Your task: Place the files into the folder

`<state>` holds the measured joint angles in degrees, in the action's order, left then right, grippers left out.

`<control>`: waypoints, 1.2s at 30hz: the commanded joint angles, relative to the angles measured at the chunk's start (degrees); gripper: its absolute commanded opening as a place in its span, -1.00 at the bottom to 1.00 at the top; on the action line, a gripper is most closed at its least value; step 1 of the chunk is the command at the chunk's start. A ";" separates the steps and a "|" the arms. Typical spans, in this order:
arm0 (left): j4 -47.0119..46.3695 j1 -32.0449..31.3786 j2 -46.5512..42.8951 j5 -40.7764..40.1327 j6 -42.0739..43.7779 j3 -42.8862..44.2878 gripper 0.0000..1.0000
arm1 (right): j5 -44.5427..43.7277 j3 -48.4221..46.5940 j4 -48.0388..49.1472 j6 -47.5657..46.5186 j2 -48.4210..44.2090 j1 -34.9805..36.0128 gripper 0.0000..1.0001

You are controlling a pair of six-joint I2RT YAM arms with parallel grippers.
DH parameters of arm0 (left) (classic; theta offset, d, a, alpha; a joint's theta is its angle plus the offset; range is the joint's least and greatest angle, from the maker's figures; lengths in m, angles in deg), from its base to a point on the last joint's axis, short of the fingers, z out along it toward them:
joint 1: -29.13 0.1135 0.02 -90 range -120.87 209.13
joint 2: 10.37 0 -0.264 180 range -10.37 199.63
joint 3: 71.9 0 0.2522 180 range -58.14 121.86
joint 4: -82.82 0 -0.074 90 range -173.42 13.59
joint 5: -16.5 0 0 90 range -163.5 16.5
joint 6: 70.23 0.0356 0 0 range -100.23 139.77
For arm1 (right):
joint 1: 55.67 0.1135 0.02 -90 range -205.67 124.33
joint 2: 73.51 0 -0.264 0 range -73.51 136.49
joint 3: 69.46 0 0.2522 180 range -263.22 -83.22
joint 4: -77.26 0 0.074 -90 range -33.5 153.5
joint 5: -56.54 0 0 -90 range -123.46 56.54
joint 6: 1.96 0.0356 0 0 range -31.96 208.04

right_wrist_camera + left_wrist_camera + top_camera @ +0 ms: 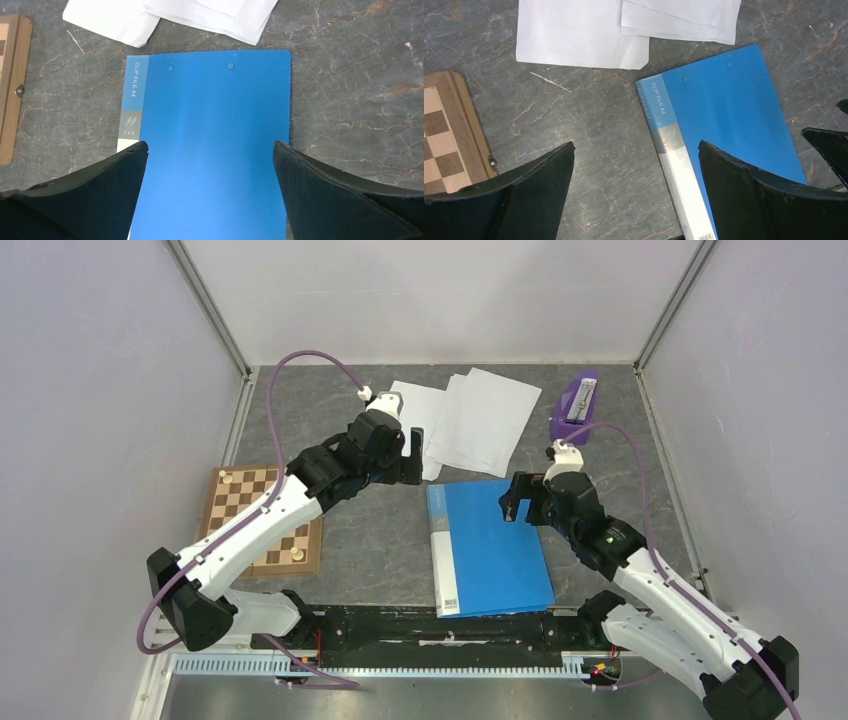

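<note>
The blue folder (490,545) lies closed on the grey table, pale spine with barcode on its left; it also shows in the left wrist view (729,120) and the right wrist view (210,145). The white files (470,420) lie overlapping just beyond it, also in the left wrist view (584,32) and the right wrist view (200,12). My left gripper (412,455) is open and empty above the table left of the folder's far corner (636,150). My right gripper (515,498) is open and empty above the folder's far right part (210,147).
A brown chessboard (262,520) with small pieces lies at the left. A purple stapler-like object (577,405) stands at the far right. Metal frame posts and white walls enclose the table.
</note>
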<state>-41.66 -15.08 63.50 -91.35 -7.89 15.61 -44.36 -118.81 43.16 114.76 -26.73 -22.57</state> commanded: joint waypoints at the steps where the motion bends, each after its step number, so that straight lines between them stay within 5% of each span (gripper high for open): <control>1: -1.01 0.00 0.22 0.26 -1.89 -0.54 1.00 | -0.22 2.12 1.93 2.33 -1.26 -0.21 0.96; 8: -7.34 0.00 0.12 7.95 -6.86 -11.12 1.00 | 12.09 10.11 -1.14 10.87 -4.47 5.10 0.96; 22: -18.58 -0.09 3.28 16.05 -12.34 -22.16 1.00 | 0.37 17.55 2.22 40.50 -4.68 37.49 0.97; 36: -24.61 -0.35 1.80 17.06 -14.88 -28.08 1.00 | -9.77 18.39 5.92 57.15 -0.66 53.23 0.97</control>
<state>-62.55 -15.12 66.65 -74.41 -20.00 -11.53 -47.97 -100.96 45.59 164.66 -29.26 27.16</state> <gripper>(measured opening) 0.994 0.983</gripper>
